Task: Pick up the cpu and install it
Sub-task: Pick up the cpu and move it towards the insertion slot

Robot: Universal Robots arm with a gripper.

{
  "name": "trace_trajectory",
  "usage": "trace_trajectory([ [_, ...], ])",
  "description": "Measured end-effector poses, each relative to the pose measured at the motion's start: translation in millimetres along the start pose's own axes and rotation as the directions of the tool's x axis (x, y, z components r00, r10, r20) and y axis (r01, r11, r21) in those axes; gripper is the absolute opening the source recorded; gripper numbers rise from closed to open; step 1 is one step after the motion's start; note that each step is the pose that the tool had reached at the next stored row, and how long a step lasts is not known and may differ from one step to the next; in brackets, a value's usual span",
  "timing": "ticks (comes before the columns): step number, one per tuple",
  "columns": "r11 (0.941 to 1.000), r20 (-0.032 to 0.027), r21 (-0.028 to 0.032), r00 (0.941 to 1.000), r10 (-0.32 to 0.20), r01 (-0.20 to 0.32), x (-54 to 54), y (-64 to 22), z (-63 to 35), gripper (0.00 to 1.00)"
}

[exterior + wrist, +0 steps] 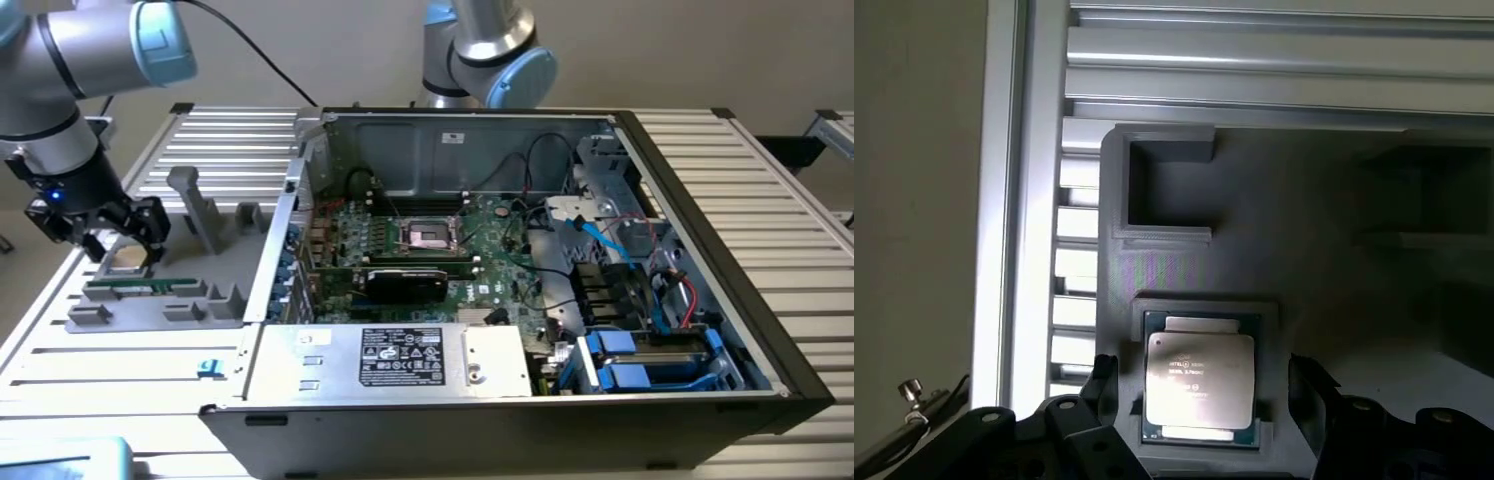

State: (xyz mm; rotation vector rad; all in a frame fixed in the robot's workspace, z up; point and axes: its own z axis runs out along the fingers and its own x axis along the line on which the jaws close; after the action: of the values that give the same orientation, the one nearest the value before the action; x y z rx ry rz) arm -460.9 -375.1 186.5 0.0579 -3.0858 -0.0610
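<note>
While the gripper (123, 240) hangs over the grey parts tray (200, 290), its jaws stand spread wide, one to each side of the cpu (124, 258), and they pinch nothing.

Exterior view, read as a clock face centred on the open computer case (747, 300):
- Tray lies at 9 o'clock, just beside the case wall, on the slatted aluminium table (787, 190).
- cpu sits near the tray's outer edge, at 9 o'clock from the case, flat, with its pale metal top up.
- Green memory stick (150, 286) lies in a tray slot at 6 o'clock from the cpu, close by.
- Second arm (483, 50) rises at 12 o'clock, behind the case.

Inside the case:
- Motherboard (501, 250) lies flat. The CPU socket (434, 233) is near the middle, a dark square framed in metal.
- Black graphics card (407, 282) at 6 o'clock from the socket, just beside it.
- Power supply (400, 358) further toward 6 o'clock, against the near wall.

Wrist view:
- cpu (1199, 375) rests in a square recess of the tray (1304, 250), with its printed lid up and green edges showing.
- Gripper (1204, 390) straddles it. The fingers (1106, 392) are apart from the chip's sides, with tray surface visible between.
- Table slats (1254, 80) lie beyond the tray.
</note>
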Motion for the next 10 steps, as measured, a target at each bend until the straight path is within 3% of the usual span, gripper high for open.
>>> trace_trajectory([
  [2,1.0,-0.0044,-0.0002,1.0,0.001,-0.001,0.0,0.0,0.2,0.78],
  [10,1.0,-0.0046,0.0027,1.0,0.002,-0.002,-0.1,0.0,0.6,0.76],
])
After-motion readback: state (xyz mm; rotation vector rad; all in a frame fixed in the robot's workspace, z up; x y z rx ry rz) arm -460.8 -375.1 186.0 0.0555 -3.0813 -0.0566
